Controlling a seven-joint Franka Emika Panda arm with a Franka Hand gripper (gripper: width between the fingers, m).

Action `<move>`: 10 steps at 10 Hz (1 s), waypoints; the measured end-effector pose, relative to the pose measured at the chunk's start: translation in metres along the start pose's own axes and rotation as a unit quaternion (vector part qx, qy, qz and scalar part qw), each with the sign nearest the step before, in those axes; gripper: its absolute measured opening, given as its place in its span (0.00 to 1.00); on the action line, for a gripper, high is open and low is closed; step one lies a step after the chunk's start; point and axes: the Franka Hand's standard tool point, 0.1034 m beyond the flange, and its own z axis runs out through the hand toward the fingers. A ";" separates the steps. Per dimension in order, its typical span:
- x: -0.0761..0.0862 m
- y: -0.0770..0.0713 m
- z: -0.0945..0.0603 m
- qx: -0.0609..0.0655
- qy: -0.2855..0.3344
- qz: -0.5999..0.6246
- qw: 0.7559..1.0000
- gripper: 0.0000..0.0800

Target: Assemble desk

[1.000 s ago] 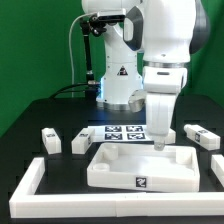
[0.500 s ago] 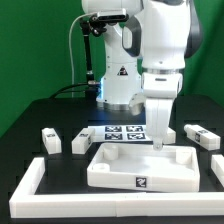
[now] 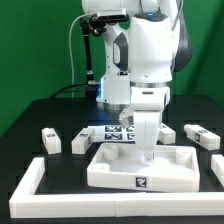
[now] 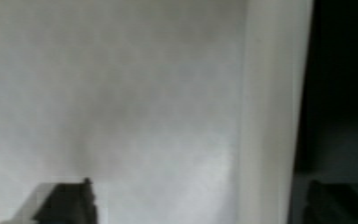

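1. The gripper (image 3: pixel 147 154) hangs low astride the tabletop's far rim, near the middle of that side, probably lining up on the rim for a grasp or a nudge.
2. In the wrist view, dark fingertips (image 4: pixel 60 201) stand well apart with white plastic between them: the claw is spread and pinches nothing.
3. The tabletop lies rim-up at 6 o'clock of the marker board (image 3: pixel 112 131), likely so the legs can go in from above.
4. The first leg (image 3: pixel 50 140) and second leg (image 3: pixel 78 143) lie loose at its 9 o'clock, and the third leg (image 3: pixel 200 136) at 3 o'clock.
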 end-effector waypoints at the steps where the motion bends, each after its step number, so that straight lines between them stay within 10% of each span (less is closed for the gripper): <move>1: 0.000 0.000 0.000 0.000 0.000 0.000 1.000 0.49; 2: 0.000 0.000 0.000 0.000 0.000 0.000 1.000 0.49; 4: 0.000 0.000 0.000 0.000 0.000 0.000 1.000 0.10; 10: 0.000 0.000 0.000 0.000 0.000 0.000 1.000 0.07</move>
